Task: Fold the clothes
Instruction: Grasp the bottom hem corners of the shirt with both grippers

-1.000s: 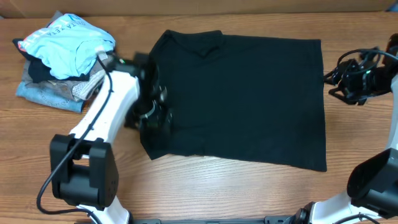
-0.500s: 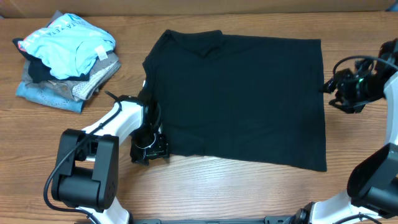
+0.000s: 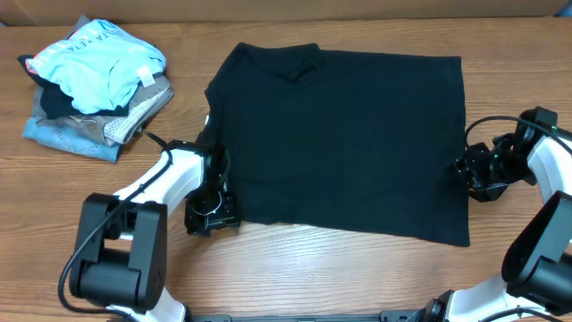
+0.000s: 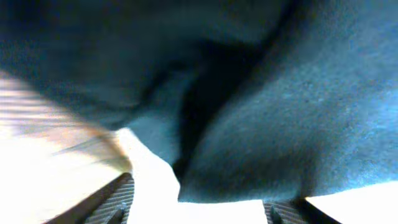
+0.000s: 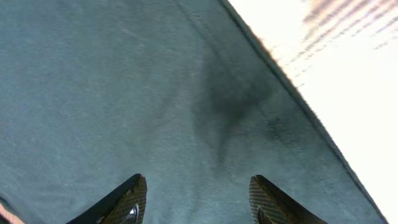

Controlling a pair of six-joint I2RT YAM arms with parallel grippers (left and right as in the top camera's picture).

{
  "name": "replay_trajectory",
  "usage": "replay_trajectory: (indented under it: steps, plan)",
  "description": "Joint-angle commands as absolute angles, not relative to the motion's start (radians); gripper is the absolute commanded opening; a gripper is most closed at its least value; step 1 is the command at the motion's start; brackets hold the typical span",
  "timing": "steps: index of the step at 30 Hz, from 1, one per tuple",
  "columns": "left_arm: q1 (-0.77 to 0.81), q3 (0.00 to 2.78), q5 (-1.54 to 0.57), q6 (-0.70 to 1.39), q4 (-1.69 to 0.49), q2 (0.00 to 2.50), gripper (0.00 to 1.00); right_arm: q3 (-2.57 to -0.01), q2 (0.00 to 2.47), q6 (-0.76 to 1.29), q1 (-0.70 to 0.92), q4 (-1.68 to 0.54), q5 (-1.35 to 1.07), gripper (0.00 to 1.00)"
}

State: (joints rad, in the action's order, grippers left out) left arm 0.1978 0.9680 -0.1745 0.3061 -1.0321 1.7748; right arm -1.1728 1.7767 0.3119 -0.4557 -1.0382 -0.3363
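Observation:
The black T-shirt (image 3: 344, 139) lies flat across the middle of the table, collar toward the left. My left gripper (image 3: 213, 213) is open at the shirt's near left corner. In the left wrist view the fabric edge (image 4: 249, 124) hangs just ahead of the spread fingers (image 4: 199, 202). My right gripper (image 3: 469, 176) is open over the shirt's right edge. In the right wrist view its fingers (image 5: 198, 199) are spread above flat fabric (image 5: 155, 93), with the hem running diagonally at the right.
A pile of clothes with a light blue garment (image 3: 94, 63) on top of grey and denim ones (image 3: 80, 130) sits at the far left. Bare wooden table (image 3: 295, 268) shows along the near side.
My left gripper came down from the shirt's left side to its near left corner. My right gripper moved from off the shirt's right side down onto its right edge.

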Motion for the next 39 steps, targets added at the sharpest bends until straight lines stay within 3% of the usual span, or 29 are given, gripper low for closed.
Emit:
replay_trajectory:
  steps: [1, 7, 15, 23, 27, 30, 33, 34, 37, 39]
  plan:
    - [0.179, 0.962, -0.074, 0.342, -1.023, 1.686, 0.72, -1.153, 1.775, 0.319, -0.481, -1.039, -0.320, 0.57]
    - [0.177, 0.931, -0.052, 0.342, -0.972, 1.689, 0.68, -1.105, 1.775, 0.327, -0.505, -1.041, -0.307, 0.57]
    - [0.177, 0.859, -0.043, 0.341, -0.905, 1.689, 0.38, -1.065, 1.775, 0.341, -0.517, -1.049, -0.289, 0.57]
    - [0.177, 0.855, -0.041, 0.368, -0.840, 1.688, 0.26, -0.980, 1.775, 0.367, -0.517, -1.033, -0.270, 0.57]
    - [0.177, 0.855, -0.041, 0.368, -0.844, 1.688, 0.12, -0.932, 1.775, 0.402, -0.517, -1.004, -0.229, 0.56]
    - [0.177, 0.855, -0.041, 0.376, -0.843, 1.688, 0.04, -0.909, 1.775, 0.414, -0.517, -0.980, -0.228, 0.44]
    - [0.177, 0.855, -0.041, 0.382, -0.844, 1.688, 0.04, -0.912, 1.774, 0.420, -0.517, -0.983, -0.233, 0.10]
    - [0.177, 0.856, -0.042, 0.382, -0.847, 1.688, 0.04, -0.918, 1.774, 0.420, -0.517, -0.994, -0.232, 0.07]
    - [0.177, 0.857, -0.041, 0.393, -0.852, 1.688, 0.04, -0.944, 1.774, 0.416, -0.517, -1.037, -0.232, 0.08]
    - [0.177, 0.859, -0.041, 0.393, -0.852, 1.688, 0.04, -0.950, 1.774, 0.416, -0.517, -1.053, -0.226, 0.25]
